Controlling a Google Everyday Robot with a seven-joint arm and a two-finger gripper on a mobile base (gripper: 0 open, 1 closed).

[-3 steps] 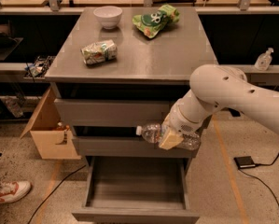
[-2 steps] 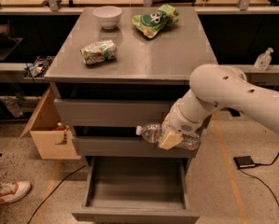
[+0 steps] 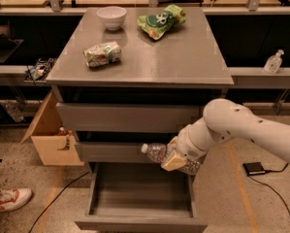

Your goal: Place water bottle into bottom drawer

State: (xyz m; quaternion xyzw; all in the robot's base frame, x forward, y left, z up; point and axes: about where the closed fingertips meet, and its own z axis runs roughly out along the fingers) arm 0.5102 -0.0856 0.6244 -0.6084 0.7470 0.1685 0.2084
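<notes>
The water bottle (image 3: pixel 156 152) is clear with a white cap pointing left. It lies sideways in my gripper (image 3: pixel 175 160), which is shut on it in front of the middle drawer's right half. The bottle hangs above the bottom drawer (image 3: pixel 140 223), which is pulled open and shows a bare grey inside. My white arm (image 3: pixel 241 130) reaches in from the right.
On the cabinet top (image 3: pixel 183 62) are a white bowl (image 3: pixel 111 17), a green snack bag (image 3: pixel 162 20) and a crumpled green-white bag (image 3: pixel 102 54). A cardboard box (image 3: pixel 50 140) stands left of the drawers. A white pump bottle (image 3: pixel 273 62) sits on the right shelf. A shoe (image 3: pixel 8 200) is at far left.
The view of the cabinet has not changed. My gripper still holds the bottle, now lower in front of the middle drawer.
</notes>
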